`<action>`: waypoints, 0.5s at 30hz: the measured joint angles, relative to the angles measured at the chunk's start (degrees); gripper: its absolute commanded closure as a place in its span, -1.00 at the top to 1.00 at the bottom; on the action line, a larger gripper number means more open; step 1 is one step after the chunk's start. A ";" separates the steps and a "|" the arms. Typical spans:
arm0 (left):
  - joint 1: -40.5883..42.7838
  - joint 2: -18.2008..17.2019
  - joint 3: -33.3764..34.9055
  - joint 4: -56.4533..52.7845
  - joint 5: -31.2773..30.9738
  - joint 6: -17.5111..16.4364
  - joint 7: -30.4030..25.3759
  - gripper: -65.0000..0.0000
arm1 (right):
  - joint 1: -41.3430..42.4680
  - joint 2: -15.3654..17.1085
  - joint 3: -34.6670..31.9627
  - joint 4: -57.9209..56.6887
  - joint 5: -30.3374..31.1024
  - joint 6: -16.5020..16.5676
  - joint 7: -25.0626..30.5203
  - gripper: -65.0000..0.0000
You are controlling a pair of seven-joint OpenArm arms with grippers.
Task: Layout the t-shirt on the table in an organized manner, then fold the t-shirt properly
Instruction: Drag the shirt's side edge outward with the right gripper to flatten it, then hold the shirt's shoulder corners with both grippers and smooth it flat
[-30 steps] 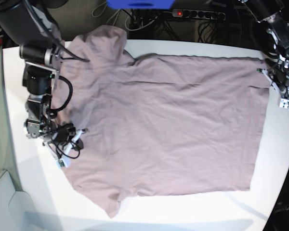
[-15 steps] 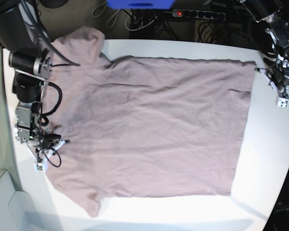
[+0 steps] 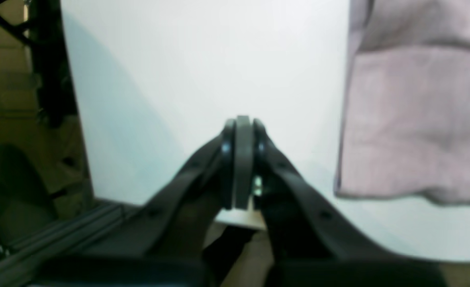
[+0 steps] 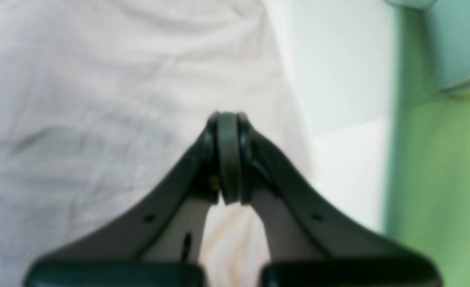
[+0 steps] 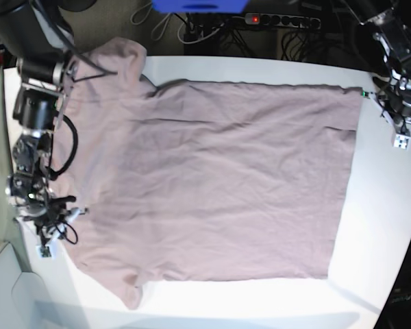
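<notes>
The t-shirt (image 5: 212, 181) lies spread nearly flat across the middle of the table (image 5: 380, 226) in the base view, collar end toward the left of the frame and hem toward the right, one sleeve reaching the upper left corner and the other the lower left. It is thin, soft fabric with only shallow wrinkles, so it should be light and limp: it will likely drape and drag rather than hold a shape, and a pinch on one layer could pull the rest along the smooth white top. The sensible holds look like the two hem corners at the right and the shoulder or sleeve seams at the left, where a doubled edge gives the jaws something to bite. The left gripper (image 3: 243, 159) has its jaws pressed together on nothing, sitting over bare table just beside the hem corner at the upper right. The right gripper (image 4: 228, 159) is likewise closed and empty, low over the cloth near the shirt's left edge in the lower left of the base view. Open table is widest along the right side and a narrower strip runs along the bottom; the upper left sleeve sits at the table's rim, so little slack remains there.
</notes>
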 measured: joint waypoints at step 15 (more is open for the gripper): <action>5.18 4.72 -5.05 9.40 -5.25 -0.02 0.07 0.43 | -34.97 -9.42 7.28 52.13 -0.28 12.35 -20.24 -0.39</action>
